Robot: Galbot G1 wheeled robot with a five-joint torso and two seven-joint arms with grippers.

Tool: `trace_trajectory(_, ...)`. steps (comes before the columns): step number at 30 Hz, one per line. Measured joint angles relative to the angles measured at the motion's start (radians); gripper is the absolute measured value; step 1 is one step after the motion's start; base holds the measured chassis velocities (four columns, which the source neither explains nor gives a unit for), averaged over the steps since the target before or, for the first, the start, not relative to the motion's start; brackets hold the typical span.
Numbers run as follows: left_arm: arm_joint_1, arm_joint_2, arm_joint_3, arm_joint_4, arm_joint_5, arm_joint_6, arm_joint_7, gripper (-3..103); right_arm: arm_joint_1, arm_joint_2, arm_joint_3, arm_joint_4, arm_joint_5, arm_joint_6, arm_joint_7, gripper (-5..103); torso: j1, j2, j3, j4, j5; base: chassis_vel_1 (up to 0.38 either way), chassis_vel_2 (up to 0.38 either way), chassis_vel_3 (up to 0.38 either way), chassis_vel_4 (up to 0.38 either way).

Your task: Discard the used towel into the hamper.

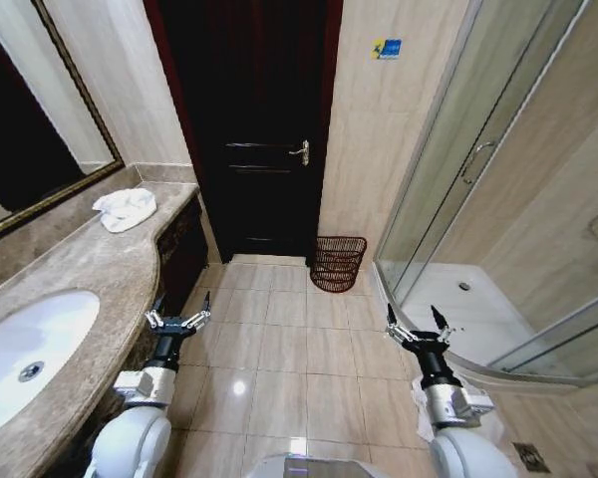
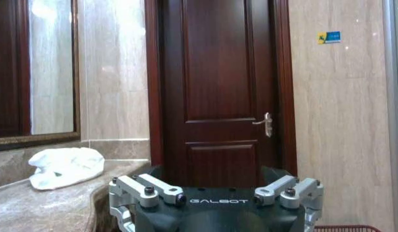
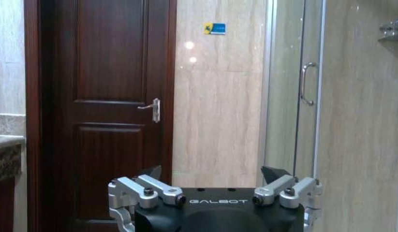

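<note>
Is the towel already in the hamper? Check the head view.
No, the towel lies crumpled on the counter, far from the hamper on the floor.

A bathroom, hotel-like: marble counter [image 1: 90,264] with sunk white sink [image 1: 30,349], framed mirror [image 1: 25,119] above, glass shower stall [image 1: 478,169] with white tray, beige wall tiles, glossy tiled floor [image 1: 289,349], dark wood door [image 1: 249,110].
</note>
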Motion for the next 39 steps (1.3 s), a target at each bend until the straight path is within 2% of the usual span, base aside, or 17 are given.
trace_trajectory(11, -0.004, -0.013, -0.007, -0.008, 0.009, 0.011, 0.000, 100, -0.008, -0.012, -0.001, -0.002, 0.014, 0.004, 0.000, 100, 0.000, 0.000, 0.000, 0.0000, 0.0000, 0.000, 0.000, 0.000, 0.000)
trace_trajectory(19, -0.005, -0.018, -0.008, -0.017, 0.020, -0.001, 0.001, 100, 0.002, -0.015, -0.002, -0.001, 0.017, -0.021, -0.001, 100, 0.000, 0.000, 0.000, 0.0000, 0.0000, 0.000, 0.000, 0.000, 0.000)
trace_trajectory(32, 0.008, -0.073, -0.012, -0.042, 0.079, -0.030, 0.002, 100, 0.043, -0.017, -0.014, 0.034, -0.001, -0.101, -0.004, 100, 0.000, 0.000, 0.000, 0.0000, -0.0001, 0.000, 0.000, 0.000, 0.000)
trace_trajectory(39, 0.008, -0.085, -0.014, -0.060, 0.107, -0.029, 0.002, 100, 0.069, -0.014, -0.019, 0.012, -0.021, -0.091, -0.007, 100, 0.000, 0.000, 0.000, 0.0001, 0.0001, 0.000, 0.000, 0.000, 0.000)
